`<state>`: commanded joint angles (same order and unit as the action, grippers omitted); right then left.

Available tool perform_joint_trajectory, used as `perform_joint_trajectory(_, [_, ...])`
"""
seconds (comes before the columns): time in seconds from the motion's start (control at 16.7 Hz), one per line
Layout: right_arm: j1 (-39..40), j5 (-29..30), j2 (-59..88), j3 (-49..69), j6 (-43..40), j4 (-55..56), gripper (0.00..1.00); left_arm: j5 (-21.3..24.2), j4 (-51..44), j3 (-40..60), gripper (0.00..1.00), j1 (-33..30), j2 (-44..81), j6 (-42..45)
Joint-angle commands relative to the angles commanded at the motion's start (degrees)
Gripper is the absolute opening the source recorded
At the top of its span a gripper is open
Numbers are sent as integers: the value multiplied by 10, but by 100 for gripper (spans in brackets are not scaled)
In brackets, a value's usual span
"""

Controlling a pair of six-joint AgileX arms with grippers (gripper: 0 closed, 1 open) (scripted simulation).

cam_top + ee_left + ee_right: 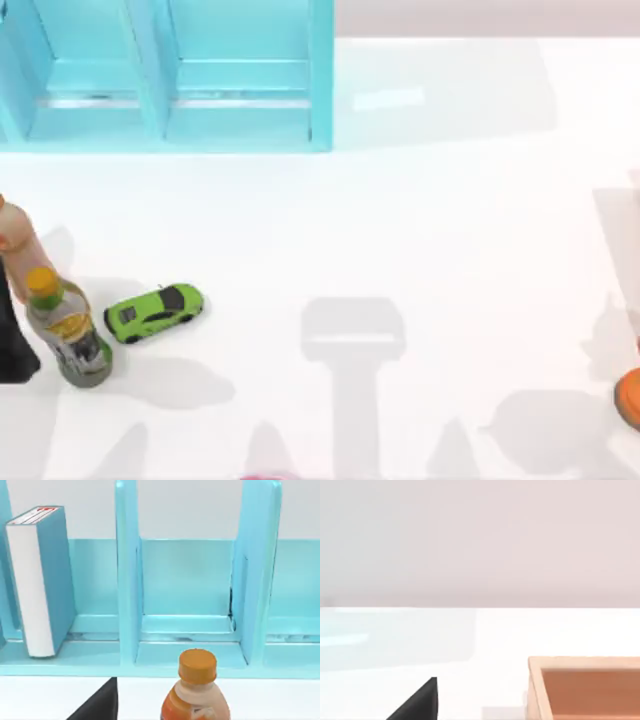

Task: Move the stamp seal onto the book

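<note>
The stamp seal is out of view. A teal-blue book [42, 580] with white page edges stands upright in a compartment of the light-blue shelf unit [187, 625], seen in the left wrist view. A black part of my left gripper [99, 704] shows at that view's lower edge, some way short of the shelf. A like black part of my right gripper [419, 701] shows in the right wrist view, over the bare white table.
The shelf unit [170, 75] fills the table's back left. At the left stand a peach bottle [14, 245] and a yellow-capped bottle [68, 335], beside a green toy car [155, 312]. An orange round thing [630, 398] sits at the right edge. A wooden box [585, 687] lies near my right gripper.
</note>
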<state>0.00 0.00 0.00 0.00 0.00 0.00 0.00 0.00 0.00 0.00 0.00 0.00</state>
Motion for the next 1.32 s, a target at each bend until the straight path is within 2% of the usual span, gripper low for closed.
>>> perform_joint_trajectory(0.3, [0, 0, 0, 0, 0, 0, 100, 14, 29, 25, 100, 10, 35, 2])
perform_joint_trajectory(0.54, [0, 0, 0, 0, 0, 0, 100, 56, 115, 97, 100, 47, 168, 9])
perform_joint_trajectory(0.78, [0, 0, 0, 0, 0, 0, 100, 113, 226, 189, 100, 101, 385, 20])
perform_joint_trajectory(1.32, [0, 0, 0, 0, 0, 0, 100, 258, 489, 404, 100, 237, 960, 42])
